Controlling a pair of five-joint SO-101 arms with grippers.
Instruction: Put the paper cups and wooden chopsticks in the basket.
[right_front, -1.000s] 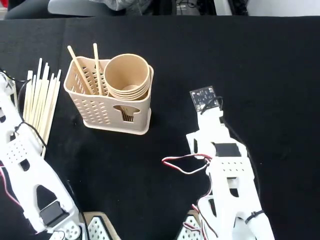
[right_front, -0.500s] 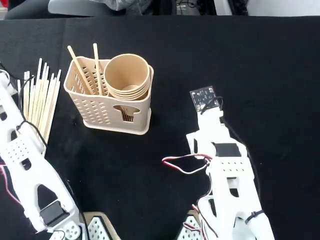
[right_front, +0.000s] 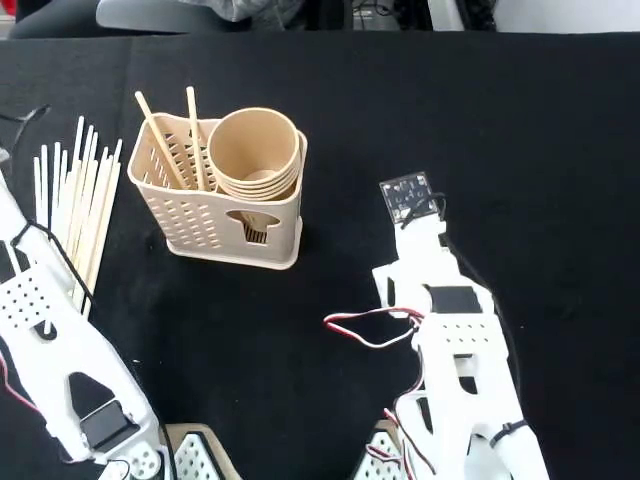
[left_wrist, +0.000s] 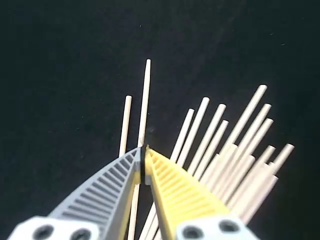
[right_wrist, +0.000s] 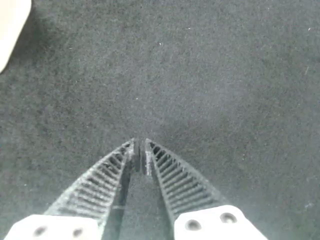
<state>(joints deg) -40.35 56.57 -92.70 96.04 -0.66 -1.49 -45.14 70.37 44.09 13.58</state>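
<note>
Wooden chopsticks (right_front: 80, 200) sit on the bench (right_front: 450, 100) at 9 o'clock from the basket (right_front: 215, 225), left hand (left_wrist: 143, 154) shut empty above them; a single chopstick (left_wrist: 145, 100) looks light, stiff and rolly, so I'd grab mid-length.

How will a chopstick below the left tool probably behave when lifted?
The chopstick looks thin, straight and wooden, so likely stiff and light. If pinched at one narrow point, it may pivot or slip. Its rounded shaft would probably roll if dropped.
</note>
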